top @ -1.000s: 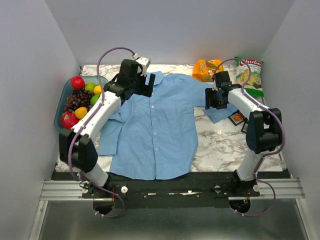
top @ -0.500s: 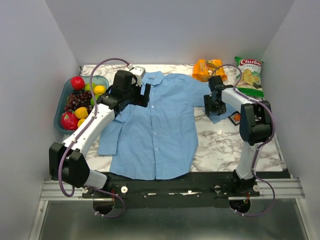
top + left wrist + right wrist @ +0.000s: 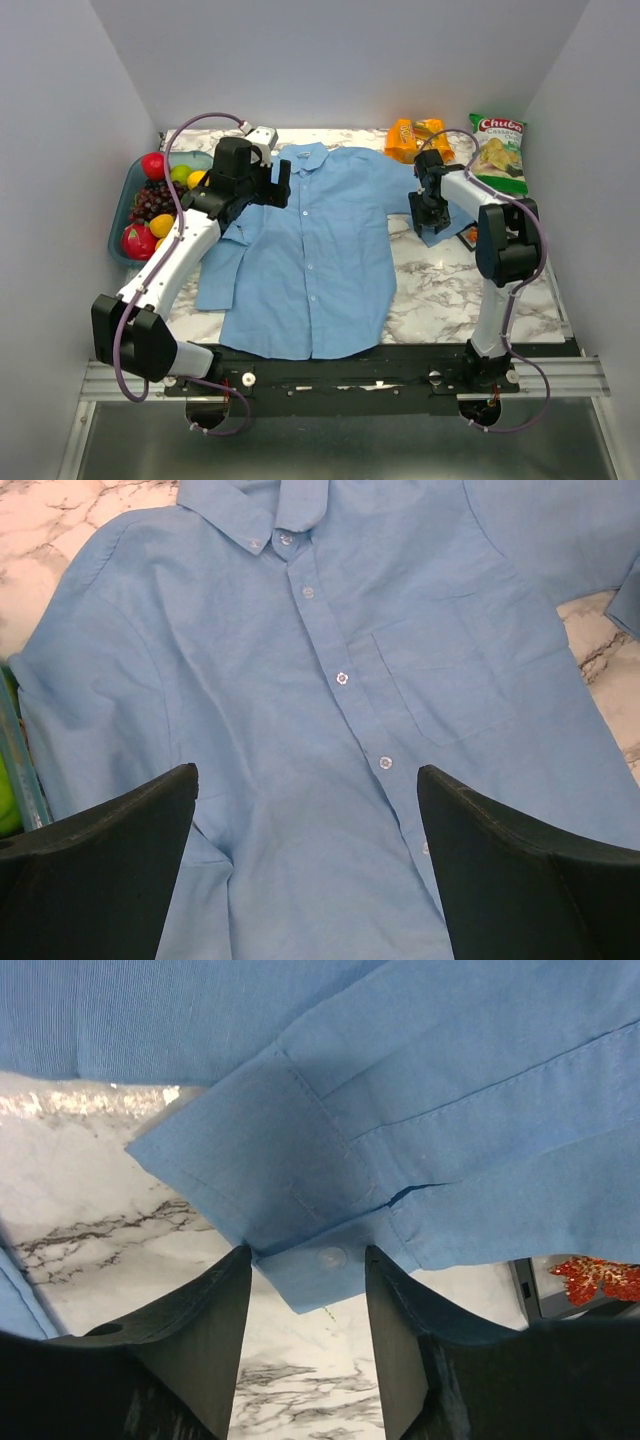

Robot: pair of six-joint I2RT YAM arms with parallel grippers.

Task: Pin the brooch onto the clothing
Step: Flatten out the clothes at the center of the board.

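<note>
The shirt lies spread front-up on the marbled bench, soft woven cloth with a crisp collar and small pearly buttons, presumably flattened to give a smooth field for pinning. The left pincer hangs jaws-wide over the chest, holding nothing; the right pincer stands half-wide astride the buttoned cuff, nothing clamped. The brooch, ragged, glittery red-gold, sits in a black tray at the cuff's 4 o'clock.

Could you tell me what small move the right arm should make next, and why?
Probably close the right gripper on the shirt cuff: its open jaws straddle the buttoned corner, and the sleeve lies over the tray holding the brooch.
</note>
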